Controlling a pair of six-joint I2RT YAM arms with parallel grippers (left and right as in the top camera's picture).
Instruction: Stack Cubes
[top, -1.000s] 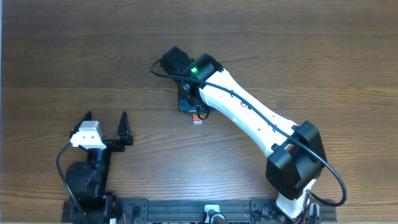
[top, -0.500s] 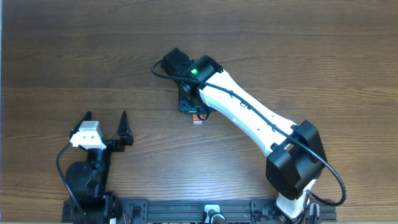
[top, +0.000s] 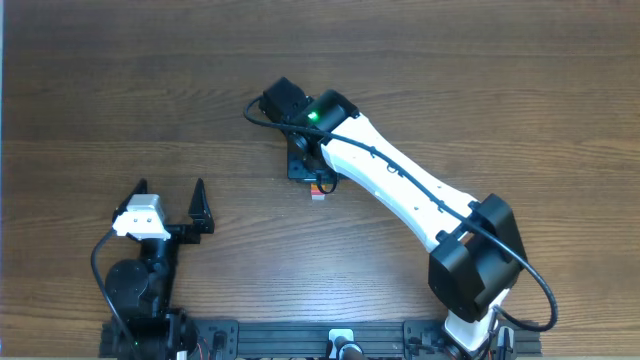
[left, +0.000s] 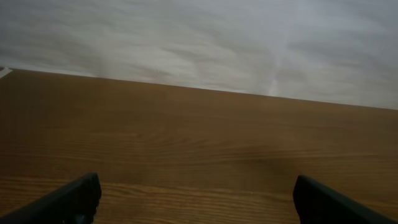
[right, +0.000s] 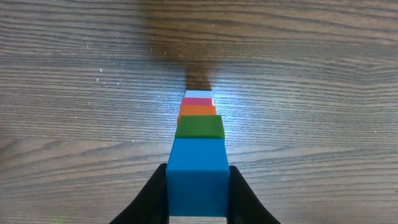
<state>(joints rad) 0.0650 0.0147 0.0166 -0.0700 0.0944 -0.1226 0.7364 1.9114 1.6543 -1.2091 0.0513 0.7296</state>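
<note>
Right claw (right: 198, 186) grips the blue cube (right: 197, 163), with 4 stacked cubes (right: 199, 126) directly beneath it. A skewed release could topple them. Left claw (top: 169, 188) gapes wide.

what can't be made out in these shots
- Top view: cube stack mostly hidden under the right arm; only a sliver shows.
- Right wrist view: blue cube between the right jaws hides most of the cubes below; whether it rests on the green cube is unclear.
- Left wrist view: left jaws cut off by the picture's edge.

matt wood-grain table (right: 74, 93), smooth matt cubes (right: 198, 171)
</note>
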